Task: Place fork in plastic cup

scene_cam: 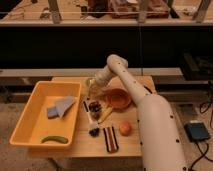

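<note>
The plastic cup [90,83], pale yellow-green, stands near the back left of the wooden table [130,145], just right of the yellow bin. My gripper [95,90] hangs from the white arm, which reaches in from the lower right. It is right at the cup, over its near right side. I cannot make out the fork; it is hidden by the gripper or out of view.
A yellow bin [30,125] at the left holds a grey-blue cloth [60,107] and a green item [55,139]. A dark red-brown bowl [117,98] sits right of the gripper. In front lie a yellow-handled utensil [106,115], a dark-headed brush [93,131], a striped dark object [110,139] and an orange fruit [125,128].
</note>
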